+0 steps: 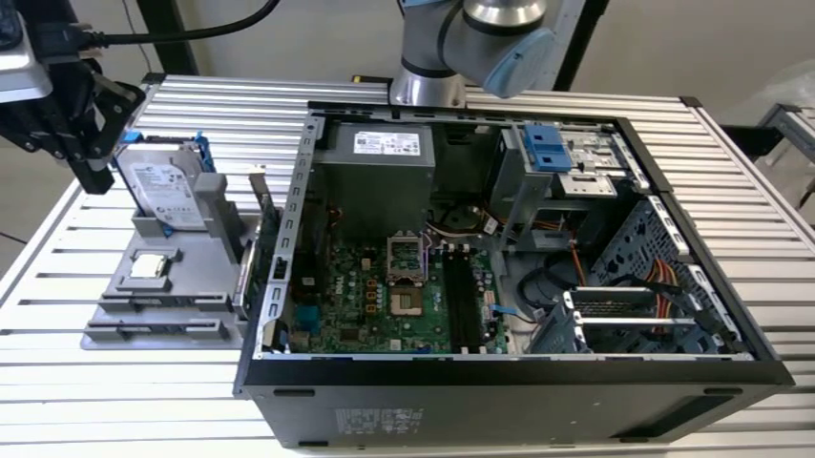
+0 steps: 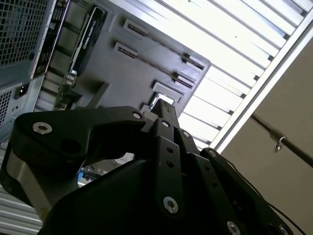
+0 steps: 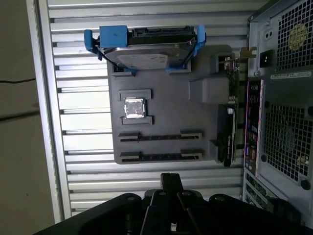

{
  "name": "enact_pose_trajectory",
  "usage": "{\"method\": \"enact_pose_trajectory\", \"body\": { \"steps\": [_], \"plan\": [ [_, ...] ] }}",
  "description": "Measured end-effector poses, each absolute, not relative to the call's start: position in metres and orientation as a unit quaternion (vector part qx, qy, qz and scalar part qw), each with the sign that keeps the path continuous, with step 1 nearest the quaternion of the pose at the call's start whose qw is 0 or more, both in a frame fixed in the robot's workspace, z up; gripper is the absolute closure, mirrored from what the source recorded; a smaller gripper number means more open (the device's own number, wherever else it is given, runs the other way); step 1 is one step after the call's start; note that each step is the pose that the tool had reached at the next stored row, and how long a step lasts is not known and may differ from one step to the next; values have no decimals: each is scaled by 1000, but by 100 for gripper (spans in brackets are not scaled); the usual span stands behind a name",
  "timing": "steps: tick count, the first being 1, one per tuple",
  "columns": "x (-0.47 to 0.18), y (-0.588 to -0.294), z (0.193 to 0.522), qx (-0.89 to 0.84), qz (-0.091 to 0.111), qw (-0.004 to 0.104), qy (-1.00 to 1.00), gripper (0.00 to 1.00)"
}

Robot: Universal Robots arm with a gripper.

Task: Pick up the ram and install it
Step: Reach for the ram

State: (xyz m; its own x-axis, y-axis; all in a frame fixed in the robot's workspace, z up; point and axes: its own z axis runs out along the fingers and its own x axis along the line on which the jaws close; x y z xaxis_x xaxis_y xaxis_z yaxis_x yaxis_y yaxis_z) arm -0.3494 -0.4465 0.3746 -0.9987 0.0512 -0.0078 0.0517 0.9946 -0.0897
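Gripper [image 1: 94,181] closed, empty, beside hard drive [image 1: 163,191] on grey tray [image 1: 128,336] (motherboard [image 1: 369,310] in exterior view)

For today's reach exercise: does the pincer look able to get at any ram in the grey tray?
No: the pincer hangs over the tray, but the long ram slots look empty.

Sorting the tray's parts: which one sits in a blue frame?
The silver hard drive, propped up; the small square processor chip lies flat, unframed.
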Motion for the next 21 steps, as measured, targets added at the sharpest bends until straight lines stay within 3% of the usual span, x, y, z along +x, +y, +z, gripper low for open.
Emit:
{"method": "enact_pose_trajectory", "body": {
  "steps": [21],
  "plan": [
    [-349,-447,375,18,-45,2,999,100]
  ]
}}
